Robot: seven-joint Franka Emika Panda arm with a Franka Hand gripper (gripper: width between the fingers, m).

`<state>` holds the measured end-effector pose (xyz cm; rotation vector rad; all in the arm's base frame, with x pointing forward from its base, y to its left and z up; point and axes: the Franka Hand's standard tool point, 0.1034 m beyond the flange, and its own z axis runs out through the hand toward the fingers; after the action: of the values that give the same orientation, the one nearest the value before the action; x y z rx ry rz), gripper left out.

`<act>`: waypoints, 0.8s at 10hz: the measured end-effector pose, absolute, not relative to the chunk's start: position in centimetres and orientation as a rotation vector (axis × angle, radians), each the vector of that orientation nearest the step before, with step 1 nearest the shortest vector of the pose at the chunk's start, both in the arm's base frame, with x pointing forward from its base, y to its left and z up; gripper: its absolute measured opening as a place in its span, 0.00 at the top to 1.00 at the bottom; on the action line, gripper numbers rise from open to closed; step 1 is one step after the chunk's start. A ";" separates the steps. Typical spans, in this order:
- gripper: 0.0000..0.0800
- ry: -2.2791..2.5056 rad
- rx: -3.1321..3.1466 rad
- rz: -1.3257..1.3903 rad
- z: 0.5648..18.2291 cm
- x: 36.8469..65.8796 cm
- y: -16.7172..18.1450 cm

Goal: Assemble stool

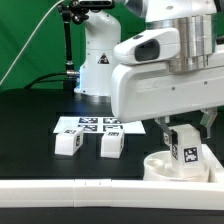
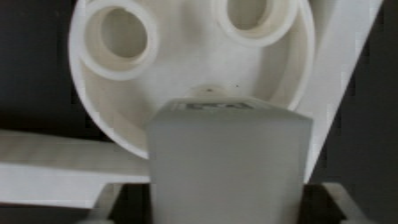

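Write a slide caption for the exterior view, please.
Jaws shut on one stool leg at the seat disc; two loose legs lie nearby.

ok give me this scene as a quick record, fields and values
gripper: shut on the held leg
held leg: upright over the seat disc, tag facing the exterior camera; contact with the seat cannot be told
seat disc: on the table at the exterior view's right; the wrist view shows two round holes, both empty
first loose leg: on the table, exterior view's left
second loose leg: beside the first, apart from it
marker board: flat, behind the loose legs
rail: along the table's near edge
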<state>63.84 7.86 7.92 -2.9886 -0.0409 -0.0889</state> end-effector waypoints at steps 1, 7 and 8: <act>0.57 0.101 -2.977 -0.086 7.9 63.9 7.9; 0.57 0.598 -2.898 -0.087 8.0 64.4 7.9; 0.57 0.640 -2.888 -0.083 8.0 64.4 7.9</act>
<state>64.37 7.95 7.97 -2.8879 0.6404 -0.0826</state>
